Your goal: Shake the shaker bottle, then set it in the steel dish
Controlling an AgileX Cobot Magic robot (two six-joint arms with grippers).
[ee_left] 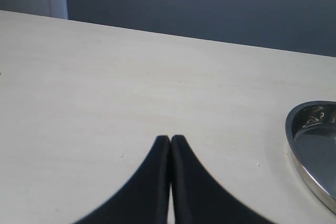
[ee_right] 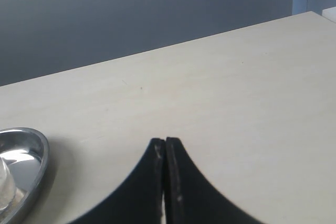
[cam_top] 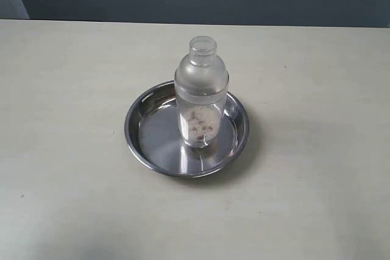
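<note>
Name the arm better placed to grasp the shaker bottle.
Right, probably. The shaker bottle stands slightly right of centre in the steel dish, and only the right wrist view catches it. Both arms' jaws are shut, clear of the dish.

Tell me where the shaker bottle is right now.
In the exterior view the shaker bottle stands upright inside the steel dish, slightly right of the dish's centre, near the middle of the table.

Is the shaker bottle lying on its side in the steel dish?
No, the shaker bottle stands upright on the flat bottom of the steel dish, cap at the top.
</note>
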